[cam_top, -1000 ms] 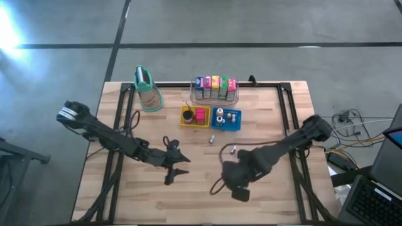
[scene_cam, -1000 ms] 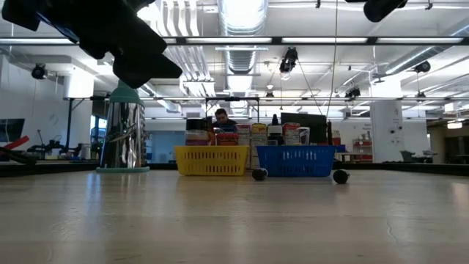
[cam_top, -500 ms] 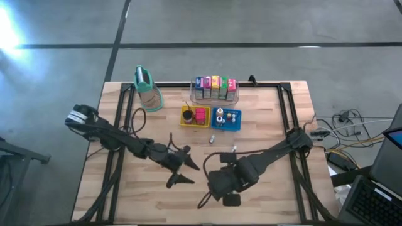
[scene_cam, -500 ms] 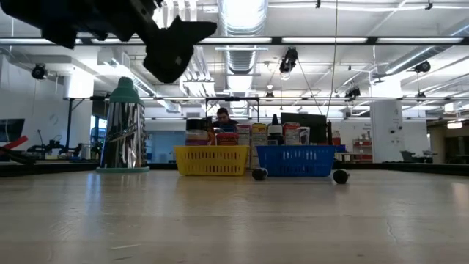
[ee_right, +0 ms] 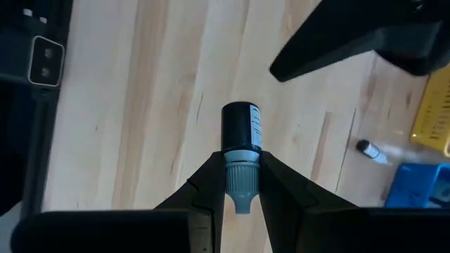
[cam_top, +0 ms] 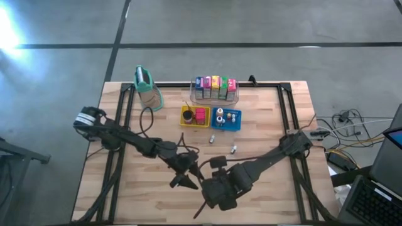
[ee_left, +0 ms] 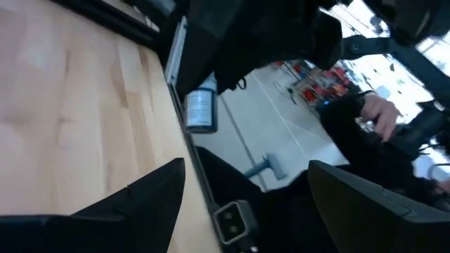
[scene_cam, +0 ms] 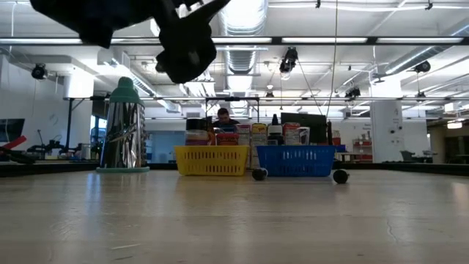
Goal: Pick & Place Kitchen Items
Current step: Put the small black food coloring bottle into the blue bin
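Note:
My right gripper (ee_right: 242, 171) is shut on a small bottle (ee_right: 241, 126) with a dark body and a grey cap, above bare wood near the table's middle front (cam_top: 217, 190). My left gripper (cam_top: 187, 172) hovers just to its left, open, with nothing between its fingers (ee_left: 144, 200). Colourful cartons (cam_top: 215, 86) stand in a clear bin at the far edge. Before the bin sit a yellow tray (cam_top: 195, 116) and a blue tray (cam_top: 227, 118), each with small items. Two tiny pieces (cam_top: 213, 139) (cam_top: 233, 149) lie on the wood. My right gripper pinches the bottle's grey cap (ee_right: 242, 163) between its two fingers, at their free ends. The fingers slant steeply down from above and lie along the bottle. The dark body sticks out beyond the fingertips, clear of the table.
A tall shiny metal grater with a teal top (cam_top: 146, 88) stands at the far left. Black frame rails (cam_top: 116, 132) run along the table's left and right sides. Bare wood (cam_top: 144, 201) lies at the near left and near right. A person sits in the room beyond the trays (scene_cam: 222, 117).
My right gripper has gone toward the table's left and near edge with the bottle and has rolled. My left gripper has gone toward the table's right, closer to the right gripper, and has turned about its wrist. The tiny piece that the right arm partly covered now lies in the clear.

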